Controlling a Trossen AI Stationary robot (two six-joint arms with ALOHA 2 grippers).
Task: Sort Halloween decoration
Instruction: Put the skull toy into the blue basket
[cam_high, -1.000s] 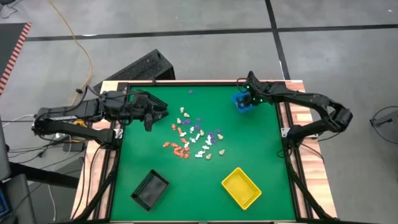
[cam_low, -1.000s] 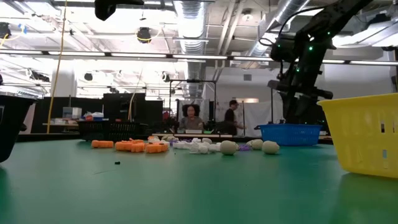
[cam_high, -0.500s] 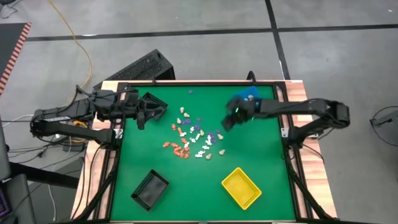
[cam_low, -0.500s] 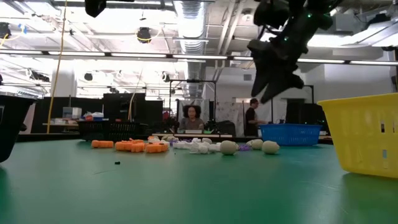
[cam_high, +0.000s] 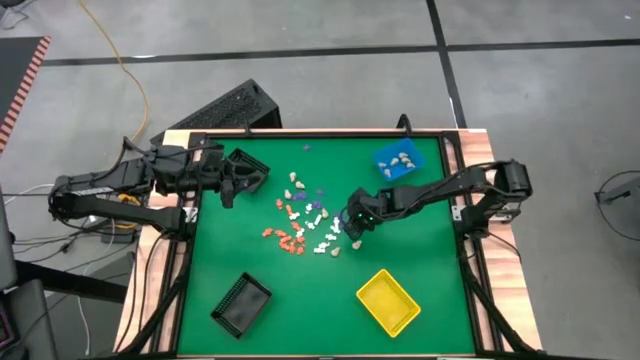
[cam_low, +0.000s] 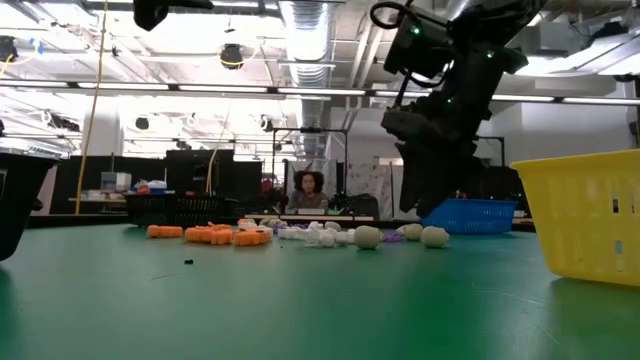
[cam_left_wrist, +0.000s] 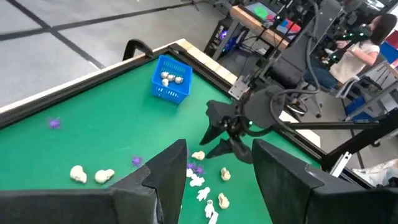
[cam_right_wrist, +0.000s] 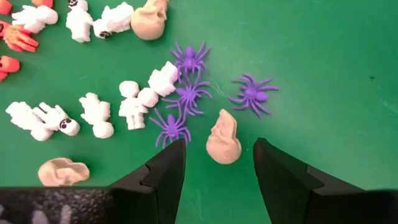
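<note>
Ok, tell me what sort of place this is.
Probably a robotics lab or workshop: exposed ceiling ducts, a taped concrete floor, and a person seated at workstations beyond the green table.

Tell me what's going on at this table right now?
A two-armed robot is sorting small Halloween decorations scattered mid-table. The right pincer hangs open over a beige skull beside purple spiders. The blue bin already holds a few beige pieces. The left pincer waits open near the table's left edge.

Bench (cam_high: 420, 270) layout seen from above.
Halloween decoration pieces (cam_high: 310, 222) lie mid-bench, four bins (cam_high: 400, 160) around them, right end effector (cam_high: 356, 224) above their right edge.
</note>
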